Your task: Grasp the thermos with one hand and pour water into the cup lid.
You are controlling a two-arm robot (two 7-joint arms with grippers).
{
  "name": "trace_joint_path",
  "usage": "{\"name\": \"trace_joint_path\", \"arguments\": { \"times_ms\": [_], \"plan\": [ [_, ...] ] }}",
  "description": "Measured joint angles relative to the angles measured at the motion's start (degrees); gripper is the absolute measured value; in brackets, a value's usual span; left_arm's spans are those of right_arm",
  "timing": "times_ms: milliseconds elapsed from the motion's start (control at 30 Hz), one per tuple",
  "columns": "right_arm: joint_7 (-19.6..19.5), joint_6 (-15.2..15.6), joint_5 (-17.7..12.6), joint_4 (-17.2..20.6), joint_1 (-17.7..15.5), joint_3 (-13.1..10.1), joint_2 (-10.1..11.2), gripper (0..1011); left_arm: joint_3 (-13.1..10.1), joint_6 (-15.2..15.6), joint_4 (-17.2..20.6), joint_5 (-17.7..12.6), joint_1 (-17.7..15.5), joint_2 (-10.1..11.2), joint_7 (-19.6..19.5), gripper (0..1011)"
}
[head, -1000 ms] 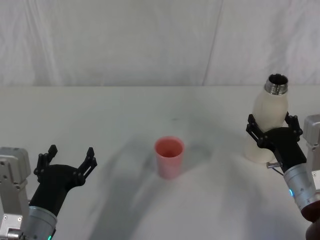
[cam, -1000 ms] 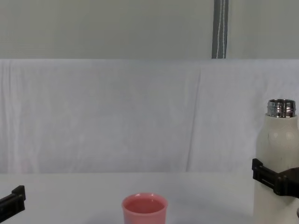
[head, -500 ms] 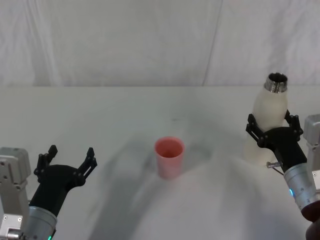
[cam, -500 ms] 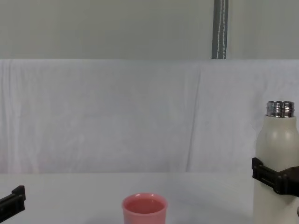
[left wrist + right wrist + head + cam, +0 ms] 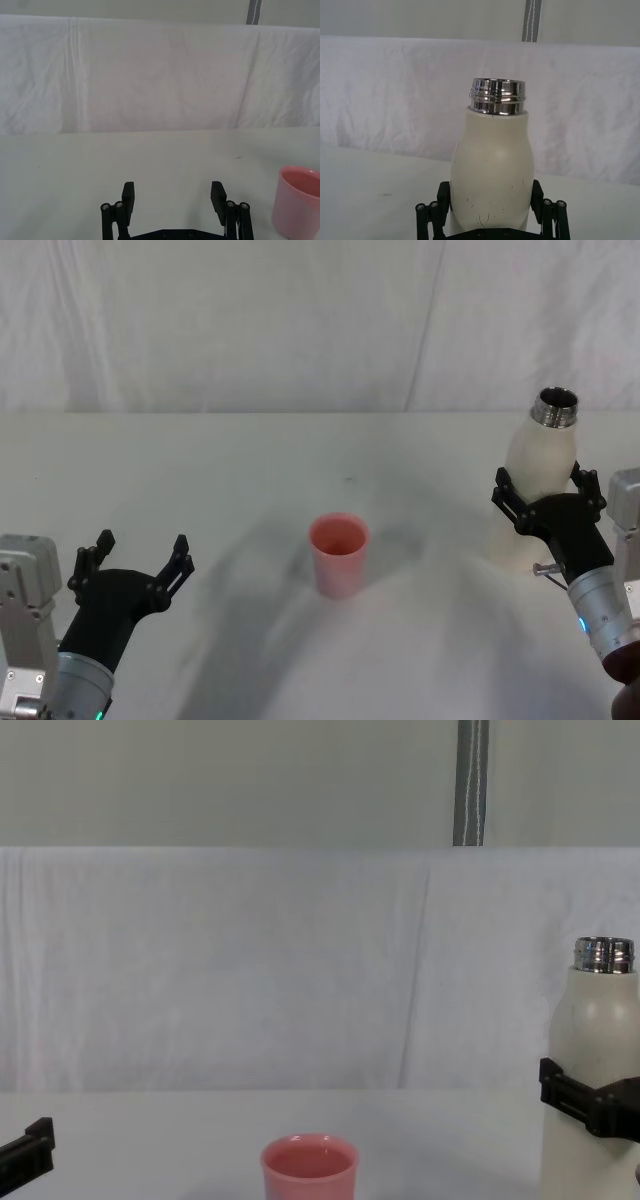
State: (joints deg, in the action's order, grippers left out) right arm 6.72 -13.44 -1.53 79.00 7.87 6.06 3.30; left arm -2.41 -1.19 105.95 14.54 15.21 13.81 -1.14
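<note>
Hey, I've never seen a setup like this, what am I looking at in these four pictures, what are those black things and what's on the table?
This is a two-armed robot at a white table. The black things are its claws. One picture looks down from its head, one looks forward from its chest, and two come from cameras on its wrists.

On the table stand a small pink cup lid near the middle and a tall cream thermos with an uncapped steel neck on the robot's right.

The right claw is open around the thermos body. The left claw sits open, holding nothing, off to the cup lid's left.
</note>
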Motion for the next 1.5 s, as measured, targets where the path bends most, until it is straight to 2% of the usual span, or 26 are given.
{"name": "trace_joint_path", "arguments": {
  "times_ms": [833,1500],
  "plan": [
    [0.24,0.9,-0.84,1.89,-1.86,-0.39,0.23,1001,0.0,0.0,0.0,0.0,0.0,0.0,0.0,1001],
    [-0.03,2.05,-0.81,5.41,-5.11,-0.37,0.5,1001,0.0,0.0,0.0,0.0,0.0,0.0,0.0,1001]
  ]
}}
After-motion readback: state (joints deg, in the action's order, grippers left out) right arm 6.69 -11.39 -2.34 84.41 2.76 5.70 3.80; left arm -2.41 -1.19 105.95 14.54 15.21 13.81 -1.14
